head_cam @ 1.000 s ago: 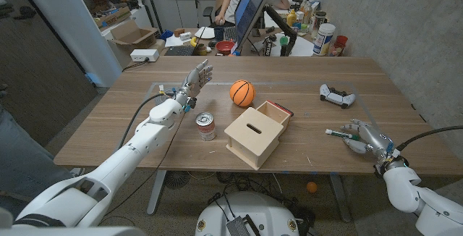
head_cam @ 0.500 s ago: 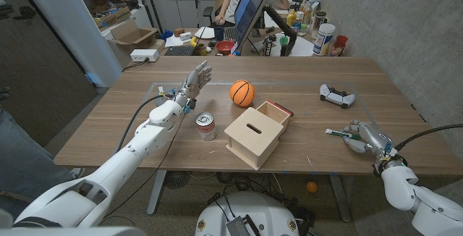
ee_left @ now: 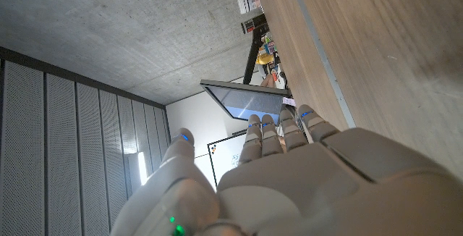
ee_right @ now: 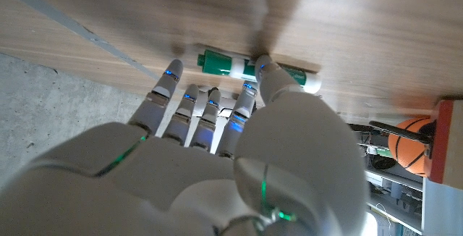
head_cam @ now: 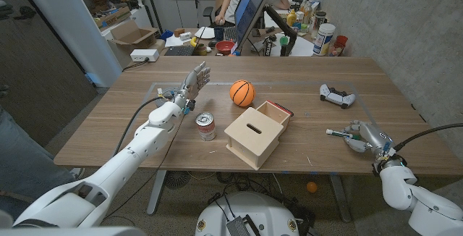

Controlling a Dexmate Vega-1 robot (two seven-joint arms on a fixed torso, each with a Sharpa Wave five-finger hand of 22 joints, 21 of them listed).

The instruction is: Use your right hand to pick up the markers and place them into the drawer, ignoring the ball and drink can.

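— Where it lies on the wooden surface [head_cam: 108, 124], is the green-and-white marker [ee_right: 249, 69] gripped?
— The right wrist view shows the right hand [head_cam: 364, 136] with fingers [ee_right: 266, 75] touching it, spread; grip unclear.
— The left hand [head_cam: 189, 86]?
— Raised, fingers apart, holding nothing, near the orange ball [head_cam: 241, 93].

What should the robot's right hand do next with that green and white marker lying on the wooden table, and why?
Probably make sure its fingers have the green and white marker and lift it. The right hand sits at the marker with its fingers spread beside the barrel and the thumb at it, though whether the marker is pinched between them is unclear. The light wooden drawer box waits to its left.
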